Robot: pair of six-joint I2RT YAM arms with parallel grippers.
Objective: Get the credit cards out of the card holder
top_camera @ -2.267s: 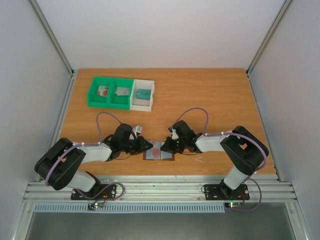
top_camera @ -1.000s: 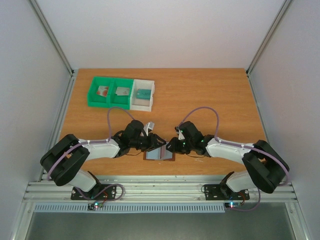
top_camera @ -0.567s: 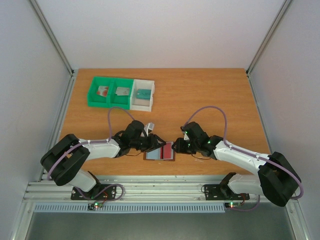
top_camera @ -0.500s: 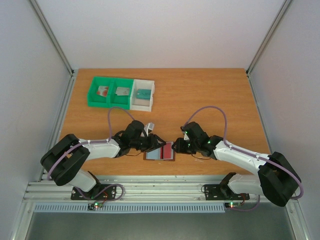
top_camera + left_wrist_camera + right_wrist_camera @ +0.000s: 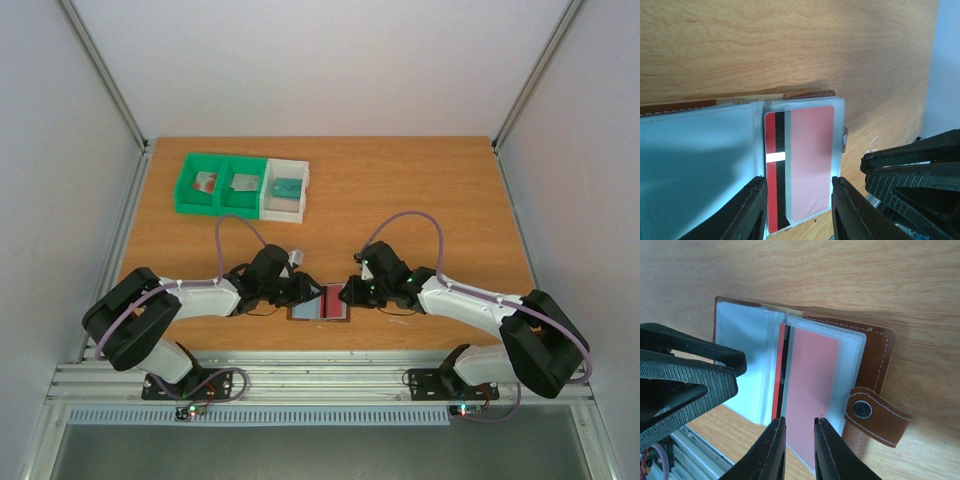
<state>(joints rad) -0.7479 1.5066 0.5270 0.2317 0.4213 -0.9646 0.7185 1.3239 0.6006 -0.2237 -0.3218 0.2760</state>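
Observation:
The brown card holder (image 5: 318, 306) lies open near the table's front edge, between my two grippers. A red credit card (image 5: 802, 162) with a black stripe sits in its clear right-hand sleeve and also shows in the right wrist view (image 5: 809, 390). My left gripper (image 5: 298, 291) is open, and its fingers (image 5: 747, 212) straddle that sleeve. My right gripper (image 5: 350, 293) is open by a narrow gap, with its fingertips (image 5: 774, 450) over the sleeve's lower edge. The holder's snap strap (image 5: 874, 412) lies to the right. Nothing is held.
A green two-compartment bin (image 5: 217, 200) and a white bin (image 5: 285, 207) stand at the back left. They hold a white card with a red mark (image 5: 206, 181), a greyish card (image 5: 246, 182) and a teal card (image 5: 285, 186). The table's front edge and rail are just below the holder.
The left gripper lifted a sleeve page, then lowered it and drew back slightly. The right gripper pulled right, then came back to the holder. The red card now shows.

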